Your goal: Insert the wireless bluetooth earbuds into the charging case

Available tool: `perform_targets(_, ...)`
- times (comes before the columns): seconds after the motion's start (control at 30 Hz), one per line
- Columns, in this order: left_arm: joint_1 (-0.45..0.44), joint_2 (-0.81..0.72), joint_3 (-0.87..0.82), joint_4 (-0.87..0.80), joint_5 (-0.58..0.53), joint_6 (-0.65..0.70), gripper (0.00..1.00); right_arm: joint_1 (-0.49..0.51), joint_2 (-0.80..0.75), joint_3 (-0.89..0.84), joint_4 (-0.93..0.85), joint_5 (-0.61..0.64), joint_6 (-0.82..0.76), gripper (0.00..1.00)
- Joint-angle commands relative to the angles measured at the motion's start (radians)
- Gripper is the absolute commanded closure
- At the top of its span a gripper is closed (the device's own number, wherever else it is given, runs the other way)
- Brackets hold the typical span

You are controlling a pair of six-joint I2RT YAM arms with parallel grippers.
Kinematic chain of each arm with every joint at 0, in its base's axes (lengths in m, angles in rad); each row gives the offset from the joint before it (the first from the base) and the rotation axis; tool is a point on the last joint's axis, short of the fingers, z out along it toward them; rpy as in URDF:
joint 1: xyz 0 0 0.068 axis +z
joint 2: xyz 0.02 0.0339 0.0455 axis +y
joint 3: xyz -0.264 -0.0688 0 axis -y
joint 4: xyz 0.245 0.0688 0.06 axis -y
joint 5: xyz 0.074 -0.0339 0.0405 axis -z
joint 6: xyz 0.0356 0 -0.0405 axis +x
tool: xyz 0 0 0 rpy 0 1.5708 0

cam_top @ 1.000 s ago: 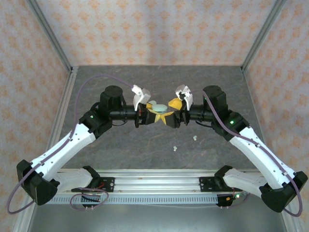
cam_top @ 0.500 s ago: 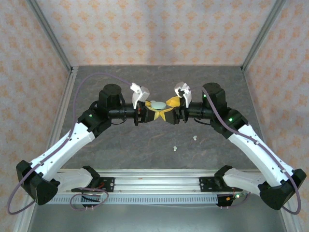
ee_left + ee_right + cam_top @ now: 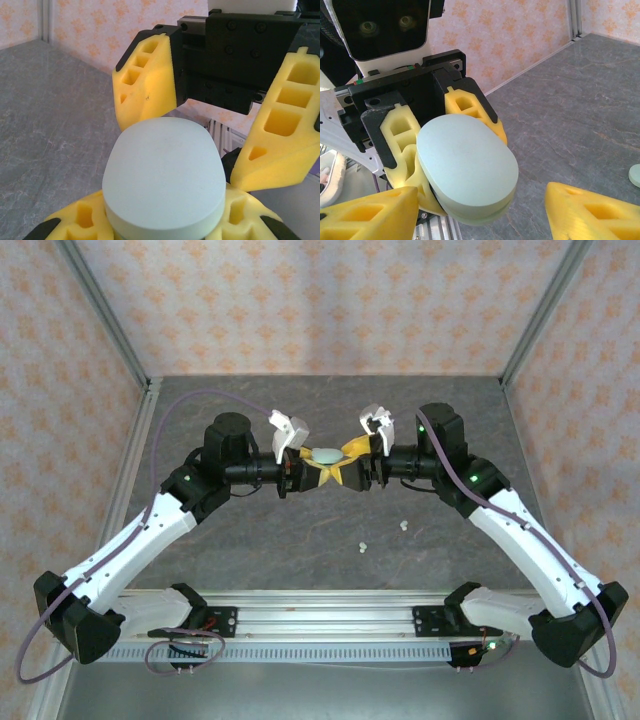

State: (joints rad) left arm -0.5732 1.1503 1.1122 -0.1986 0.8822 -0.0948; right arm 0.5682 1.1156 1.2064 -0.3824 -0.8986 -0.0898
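No legible text, label, brand, number or sign on any surface

Case between left fingers and right fingers, earbuds nearer

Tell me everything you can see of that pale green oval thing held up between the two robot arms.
The pale green oval case looks like smooth matte plastic, with a broad flat face, rounded edges and a thin seam round its side. It appears closed. It hangs in the air above the grey table, midway between the arms. The left gripper clamps it between yellow fingers that look like foam. The right gripper faces it with its yellow fingers spread to either side, not touching.
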Motion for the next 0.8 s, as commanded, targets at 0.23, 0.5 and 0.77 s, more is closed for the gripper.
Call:
perform_targets(0.23, -0.025, -0.005, 0.032, -0.053, 0.129, 0.049, 0.88, -0.031, 0.009, 0.047, 0.096, 0.076, 0.020, 0.32)
perform_targets(0.5, -0.025, -0.003, 0.039, -0.053, 0.138, 0.044, 0.88, -0.033, 0.015, 0.051, 0.096, 0.021, 0.010, 0.32)
perform_targets(0.77, -0.025, 0.000, 0.044, -0.034, 0.147, 0.032, 0.88, -0.027, 0.029, 0.039, 0.143, -0.133, 0.057, 0.36)
